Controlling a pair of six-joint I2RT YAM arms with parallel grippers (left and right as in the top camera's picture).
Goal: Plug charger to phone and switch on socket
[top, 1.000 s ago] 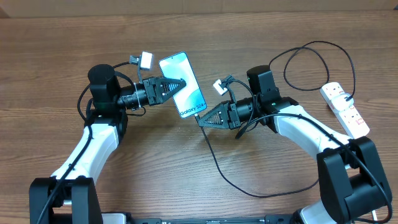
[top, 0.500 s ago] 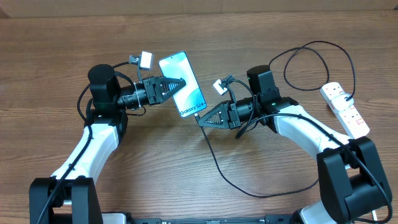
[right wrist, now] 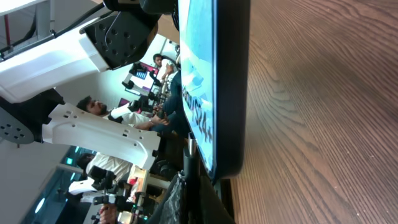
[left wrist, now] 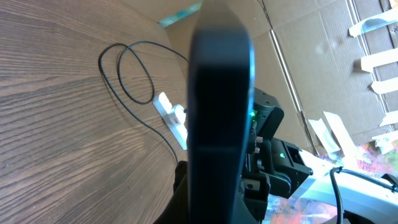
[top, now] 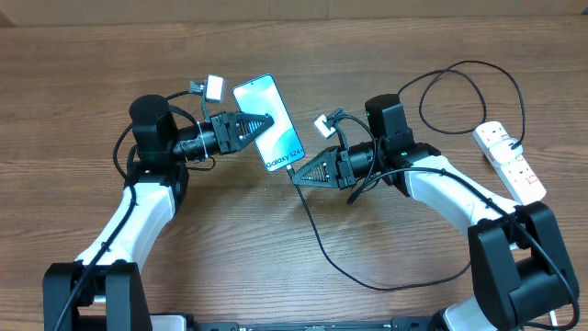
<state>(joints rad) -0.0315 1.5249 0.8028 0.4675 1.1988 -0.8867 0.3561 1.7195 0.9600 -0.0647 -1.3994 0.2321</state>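
My left gripper (top: 261,125) is shut on the phone (top: 268,124) and holds it tilted above the table, its light-blue screen up. In the left wrist view the phone (left wrist: 221,93) shows edge-on as a dark slab. My right gripper (top: 299,176) is shut on the charger's connector (right wrist: 191,149), right at the phone's "Galaxy S24+" end (right wrist: 208,93). The bare metal tip lies beside that end, on the screen side. The charger's cable (top: 322,248) trails across the table and loops (top: 459,92) to the socket (top: 511,162) at the far right.
The socket (left wrist: 173,115) and the cable loop (left wrist: 134,68) also show in the left wrist view. A small white camera module (top: 216,88) sits behind the left wrist, another (top: 322,126) by the right wrist. The wooden table (top: 230,248) spreads in front.
The phone has hardly moved in my left gripper. My right gripper has stayed close to its lower end with the connector.
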